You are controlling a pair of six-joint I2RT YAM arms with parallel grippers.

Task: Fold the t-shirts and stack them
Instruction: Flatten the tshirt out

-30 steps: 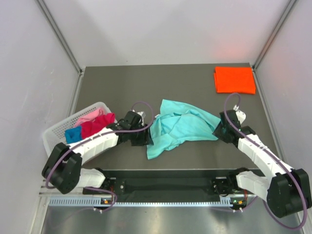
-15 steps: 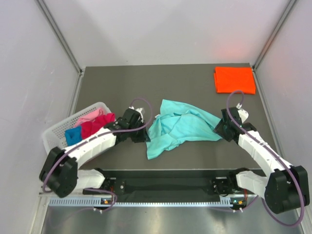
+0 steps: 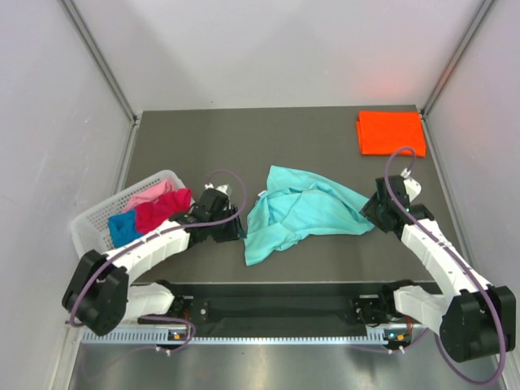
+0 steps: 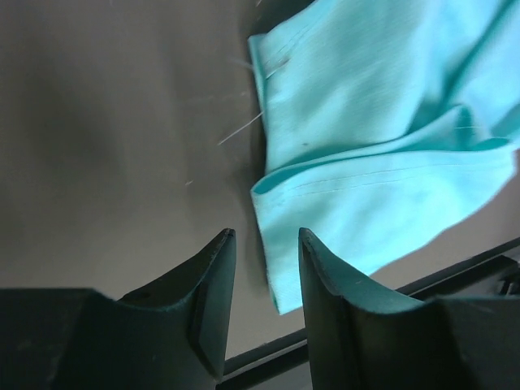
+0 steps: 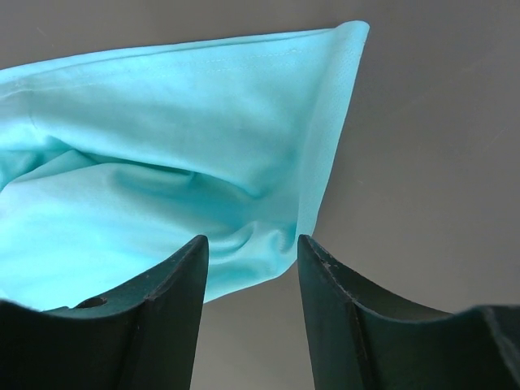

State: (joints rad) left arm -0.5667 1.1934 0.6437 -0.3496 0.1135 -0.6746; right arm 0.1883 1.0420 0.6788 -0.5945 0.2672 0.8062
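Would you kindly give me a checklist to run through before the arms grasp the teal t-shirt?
1. Left end effector open and empty: ok.
2. Right end effector open and empty: ok.
3. Teal t-shirt edge lined up with each open gap: ok.
4. Teal t-shirt lying flat: not ok, it is crumpled.
5. How many cloth layers each grasp would catch: cannot tell.
6. Folded orange t-shirt apart from both arms: ok.
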